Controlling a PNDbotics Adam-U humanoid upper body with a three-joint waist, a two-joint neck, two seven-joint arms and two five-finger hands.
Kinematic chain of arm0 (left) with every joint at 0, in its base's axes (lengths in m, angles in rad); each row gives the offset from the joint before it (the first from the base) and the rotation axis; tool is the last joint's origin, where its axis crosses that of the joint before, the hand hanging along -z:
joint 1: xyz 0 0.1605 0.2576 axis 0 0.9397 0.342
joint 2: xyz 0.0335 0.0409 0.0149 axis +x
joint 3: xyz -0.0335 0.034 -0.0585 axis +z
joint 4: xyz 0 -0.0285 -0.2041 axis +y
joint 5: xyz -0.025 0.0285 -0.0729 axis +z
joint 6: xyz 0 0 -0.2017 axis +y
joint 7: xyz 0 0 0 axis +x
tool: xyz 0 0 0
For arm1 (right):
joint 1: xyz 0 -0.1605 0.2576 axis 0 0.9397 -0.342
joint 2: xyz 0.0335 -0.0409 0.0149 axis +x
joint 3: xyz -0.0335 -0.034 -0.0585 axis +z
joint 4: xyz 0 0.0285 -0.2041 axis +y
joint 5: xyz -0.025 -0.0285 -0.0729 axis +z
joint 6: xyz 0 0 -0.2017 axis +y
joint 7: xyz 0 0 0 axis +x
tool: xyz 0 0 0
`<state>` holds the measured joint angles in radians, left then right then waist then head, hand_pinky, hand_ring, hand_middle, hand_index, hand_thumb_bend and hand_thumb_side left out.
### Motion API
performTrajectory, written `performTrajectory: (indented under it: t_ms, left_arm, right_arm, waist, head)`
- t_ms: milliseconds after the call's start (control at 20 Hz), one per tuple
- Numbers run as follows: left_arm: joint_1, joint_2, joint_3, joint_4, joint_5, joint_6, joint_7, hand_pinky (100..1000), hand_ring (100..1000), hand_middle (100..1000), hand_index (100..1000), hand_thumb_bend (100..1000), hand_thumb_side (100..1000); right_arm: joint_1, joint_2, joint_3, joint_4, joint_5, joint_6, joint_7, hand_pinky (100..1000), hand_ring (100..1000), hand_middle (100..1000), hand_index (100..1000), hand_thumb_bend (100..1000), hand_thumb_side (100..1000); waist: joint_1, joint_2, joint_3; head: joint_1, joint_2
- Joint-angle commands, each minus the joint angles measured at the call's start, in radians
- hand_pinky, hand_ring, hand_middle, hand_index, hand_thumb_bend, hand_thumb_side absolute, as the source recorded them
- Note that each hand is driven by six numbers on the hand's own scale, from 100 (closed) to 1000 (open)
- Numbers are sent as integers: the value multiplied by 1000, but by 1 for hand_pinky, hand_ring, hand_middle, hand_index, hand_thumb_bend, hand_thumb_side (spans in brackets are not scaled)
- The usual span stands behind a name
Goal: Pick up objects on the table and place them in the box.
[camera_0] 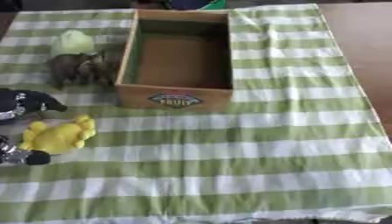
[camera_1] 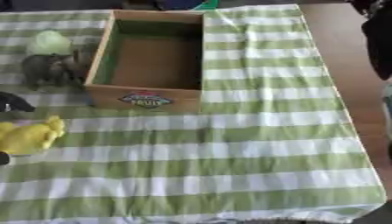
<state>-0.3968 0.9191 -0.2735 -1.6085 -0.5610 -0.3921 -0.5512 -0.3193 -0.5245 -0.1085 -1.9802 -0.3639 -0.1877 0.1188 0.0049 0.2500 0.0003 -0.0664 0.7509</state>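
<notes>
Left eye view: cardboard box sits open-topped on a green-and-white striped cloth that covers the counter; a printed label marks the box's near wall. Nothing shows inside the box, only its brown floor.

Left of the box, 4 soft things. A pale green toy lies farthest back. Just in front of it, a dark brown furry toy sits close beside the box's left wall; contact cannot be told. Nearer, well apart from the box, a yellow plush toy lies on the cloth.

A black plush toy with pale markings lies at the left edge, just above the yellow plush toy. Left robot hand, black and silver, comes in at the yellow toy's lower left. Cannot tell whether its fingers are curled or straight, or whether it has hold of anything.

Right eye view: a dark shape at the upper right edge, beyond the cloth; cannot tell what it is.
</notes>
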Motion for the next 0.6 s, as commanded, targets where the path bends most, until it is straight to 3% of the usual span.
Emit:
performTrajectory:
  t_ms: [50,350,600]
  left_arm:
    - [-18,15,-5,12,-53,1,23,754,916,810,943,733,1000]
    - [-25,1,-28,57,-133,-5,66,757,904,806,939,747,1000]
    - [-35,-16,-36,90,-166,-2,79,754,902,804,937,709,1000]
  right_arm:
    - [-5,-13,-3,-20,0,2,6,755,760,710,844,100,1000]
    - [0,-9,-5,-20,3,6,13,755,759,707,843,100,1000]
    - [2,-3,-7,-20,6,10,17,756,759,706,842,100,1000]
  waist:
    - [3,-13,2]
    - [4,-7,4]
    - [3,0,5]
  head:
    - [-5,0]
    - [-5,-1]
    - [-5,-5]
